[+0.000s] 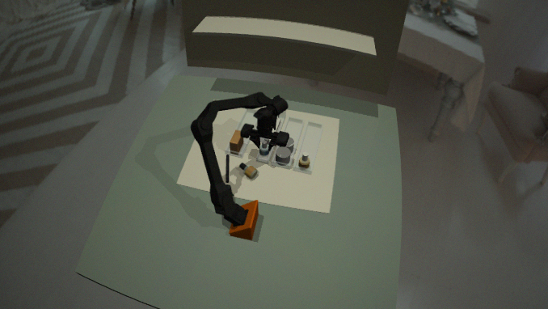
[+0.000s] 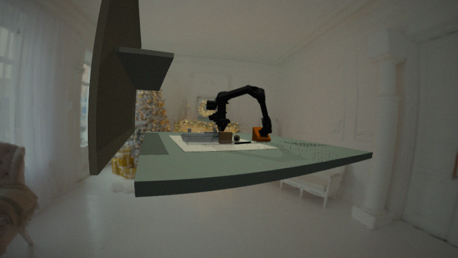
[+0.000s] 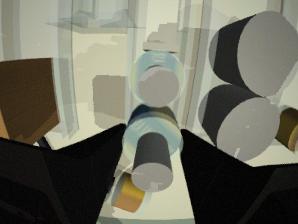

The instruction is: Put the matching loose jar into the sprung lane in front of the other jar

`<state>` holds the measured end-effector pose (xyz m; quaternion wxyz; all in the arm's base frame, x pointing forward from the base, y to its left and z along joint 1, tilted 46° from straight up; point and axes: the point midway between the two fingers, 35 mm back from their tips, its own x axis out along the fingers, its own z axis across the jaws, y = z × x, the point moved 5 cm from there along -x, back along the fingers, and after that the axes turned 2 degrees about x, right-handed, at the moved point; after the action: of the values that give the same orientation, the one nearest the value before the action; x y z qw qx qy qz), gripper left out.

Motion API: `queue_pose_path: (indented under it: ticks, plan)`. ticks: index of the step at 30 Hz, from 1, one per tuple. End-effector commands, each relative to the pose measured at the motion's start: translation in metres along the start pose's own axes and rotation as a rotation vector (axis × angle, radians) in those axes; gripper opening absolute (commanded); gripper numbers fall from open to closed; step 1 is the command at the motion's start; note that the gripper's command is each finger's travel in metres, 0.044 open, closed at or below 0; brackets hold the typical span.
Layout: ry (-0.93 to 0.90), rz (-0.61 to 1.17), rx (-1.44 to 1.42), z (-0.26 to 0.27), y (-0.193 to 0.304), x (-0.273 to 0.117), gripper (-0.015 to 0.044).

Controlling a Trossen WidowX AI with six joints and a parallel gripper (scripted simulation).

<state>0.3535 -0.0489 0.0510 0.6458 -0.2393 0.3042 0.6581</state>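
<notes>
My gripper [image 1: 264,146] [image 3: 152,132] points down over the front of the sprung lane [image 1: 265,158], shut on the new jar. This jar [image 1: 263,151] [image 3: 152,176] is upright, with pale blue glass shoulders and a tall grey cap, between the fingertips at the lane's front end. The old jar [image 3: 159,86], with the same blue shoulders and grey cap, stands directly behind it in the row; the two look close together or touching. A grey stepped piece [image 3: 162,40], seemingly the pusher, shows behind the old jar. The held jar's base and its contact with the lane floor are hidden.
A brown box [image 1: 236,141] [image 3: 27,97] stands in the lane to the left. Two grey cylinders [image 1: 283,155] [image 3: 247,127] stand in the lane to the right, an amber jar [image 1: 304,162] beyond. Another amber jar [image 1: 250,171] [image 3: 131,192] lies in front, near a black rod [image 1: 227,168].
</notes>
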Motion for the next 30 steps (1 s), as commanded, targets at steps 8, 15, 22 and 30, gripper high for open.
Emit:
queue_pose_path:
  ticks: [8, 15, 22, 30]
  plan:
    - [-0.010, -0.020, -0.014, 0.002, -0.004, 0.005, 0.0000]
    - [-0.011, -0.020, -0.014, 0.002, -0.004, 0.008, 0.0000]
    - [-0.011, -0.020, -0.014, 0.002, -0.004, 0.010, 0.0000]
    - [-0.011, -0.020, -0.014, 0.002, -0.003, 0.013, 0.0000]
